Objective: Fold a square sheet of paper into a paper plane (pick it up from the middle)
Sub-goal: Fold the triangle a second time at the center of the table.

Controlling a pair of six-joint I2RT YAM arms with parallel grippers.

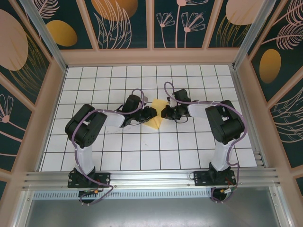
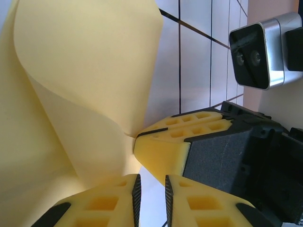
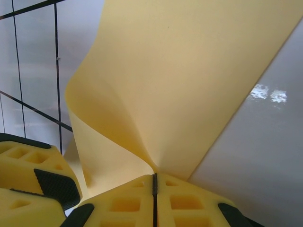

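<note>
A: Far along with the square sheet of paper (image 1: 157, 118)?
B: Hardly. Looks like an early stage, judging by the shape: raised off the table (image 1: 142, 146) near the middle of the grid, held between the two arms, bowed into a loose curl rather than pressed flat.
A: Any sharp creases to count as done?
B: Hard to say. Can make out one soft bend running to the pinch point in both wrist views, nothing crisp. From above, seems doubled into a rough wedge pointing toward the near edge, but too small to tell for certain.
A: And the grip?
B: As for the right gripper (image 3: 154, 185), clamped tight on the paper, with the sheet fanning out from the seam. As for the left gripper (image 2: 151, 195), just beside it, parted by a narrow slit with bare tile behind and no paper seen in the gap. Maybe brushing the sheet's outer face, but cannot tell.
A: So what remains?
B: Nearly everything, by my reckoning: laying flat, folding corners to the centre line, halving, turning down wings. No sign of a paper plane so far, no pointed nose, no narrow dart
</note>
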